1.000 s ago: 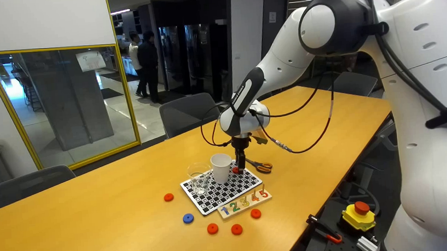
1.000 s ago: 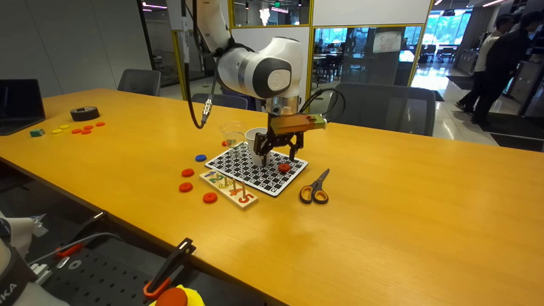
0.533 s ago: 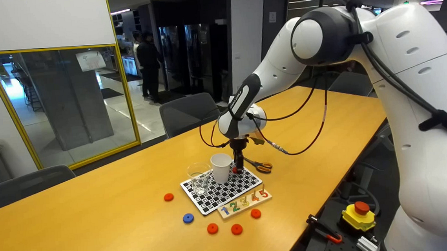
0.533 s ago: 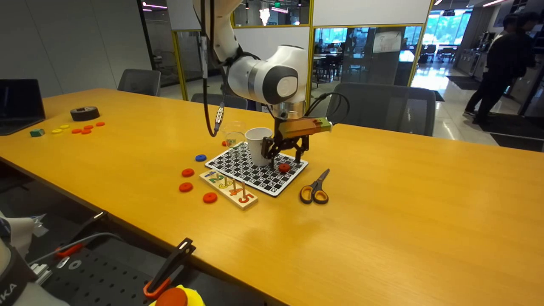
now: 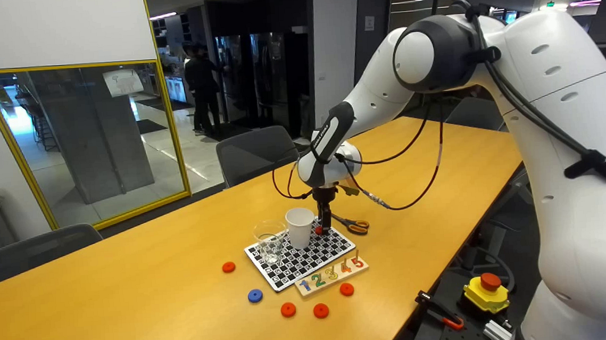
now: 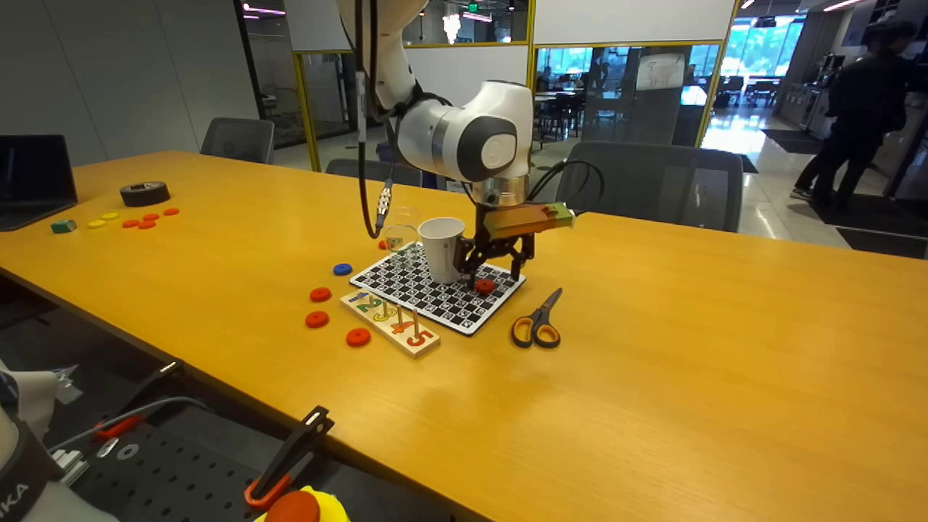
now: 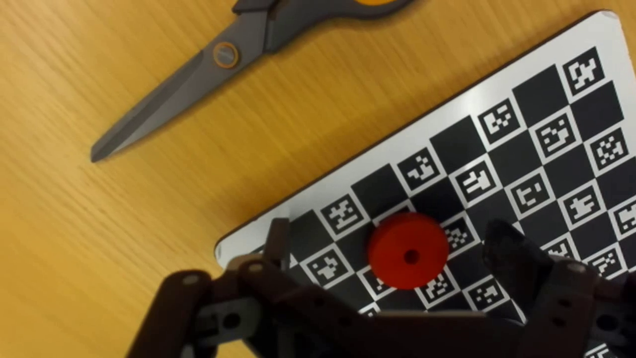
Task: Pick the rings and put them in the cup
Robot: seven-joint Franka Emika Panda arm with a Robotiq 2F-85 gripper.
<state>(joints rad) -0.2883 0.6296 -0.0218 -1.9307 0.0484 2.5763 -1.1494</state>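
A red ring lies flat on the black-and-white checkered board. My gripper is open above the board, pointing down. In the wrist view the red ring sits between the two spread fingers, not touched by them. A white paper cup stands upright on the board beside the gripper, close to one finger in an exterior view. A clear cup stands next to it. A blue ring and more red rings lie on the table around the board.
A wooden number board with pegs lies along the board's edge. Scissors lie beside the board. Black tape, small orange and yellow discs and a laptop are at the table's far end.
The gripper has moved lower and away from the white cup, so that its fingers now stand on either side of the red ring on the board. The rings and cups have not moved.
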